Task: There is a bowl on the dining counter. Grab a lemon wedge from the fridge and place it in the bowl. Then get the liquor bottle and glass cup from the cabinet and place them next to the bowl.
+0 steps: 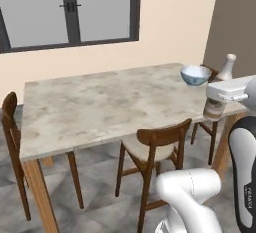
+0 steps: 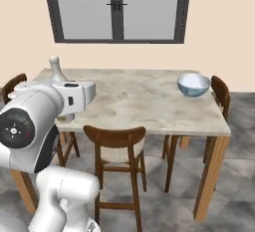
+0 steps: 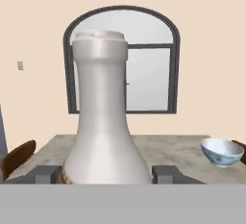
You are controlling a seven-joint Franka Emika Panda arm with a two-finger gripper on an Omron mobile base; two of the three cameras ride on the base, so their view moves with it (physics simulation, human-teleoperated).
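Beige-walled room, dark-framed window (image 2: 117, 9) behind the dining counter (image 1: 100, 107). Bowl (image 1: 195, 75) upright on the counter's far end, near the corner. Liquor bottle (image 3: 103, 122) upright, well apart from the bowl, at the counter's near edge, between the gripper (image 3: 106, 174) fingers (image 3: 166, 174). Jaws spread wide at the bottle's base; fingers against its sides, bottle held. Wooden chairs (image 1: 155, 152) tucked around the counter.

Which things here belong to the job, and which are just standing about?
Job: bowl, dining counter, liquor bottle between the pincer fingers.
Standing about: chairs, window.
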